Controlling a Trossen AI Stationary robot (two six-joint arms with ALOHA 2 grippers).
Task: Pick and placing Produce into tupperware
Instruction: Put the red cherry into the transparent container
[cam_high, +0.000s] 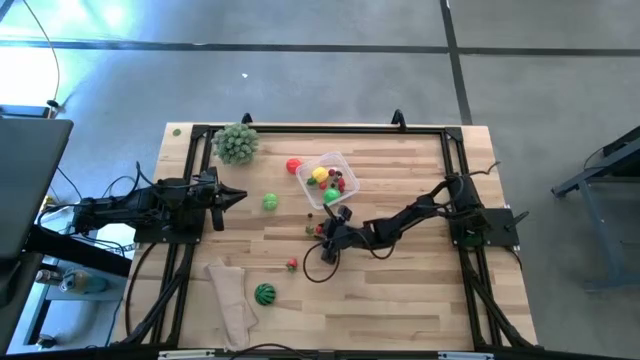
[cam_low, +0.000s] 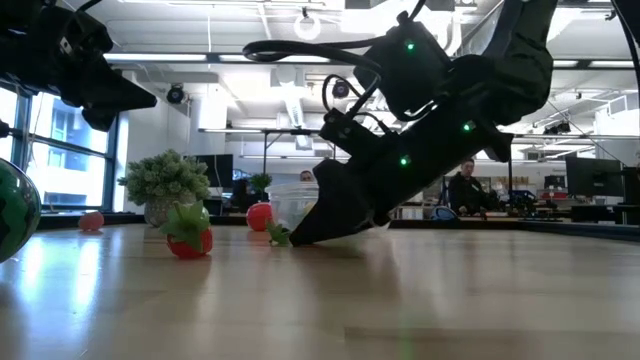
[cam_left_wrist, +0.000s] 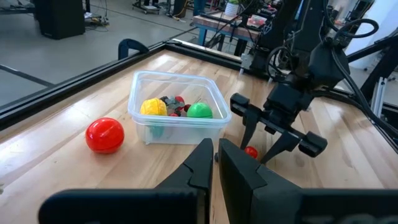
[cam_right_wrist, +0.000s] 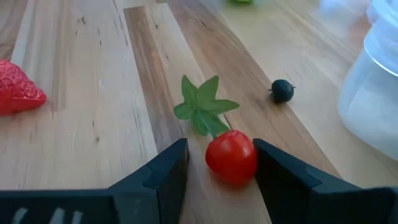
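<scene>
Wooden table (cam_high: 400, 290) planks run under the right pincer (cam_right_wrist: 219, 163), whose fingers stand spread with a small red tomato (cam_right_wrist: 231, 157) between them, leafy stem pointing away. Just past it lies a dark berry (cam_right_wrist: 282, 91), then the clear tupperware (cam_left_wrist: 176, 116) holding fruit. Farther off, the left pincer (cam_left_wrist: 215, 155) hangs pressed together.

Bright daylight (floor glare), blurred wrist foregrounds
</scene>
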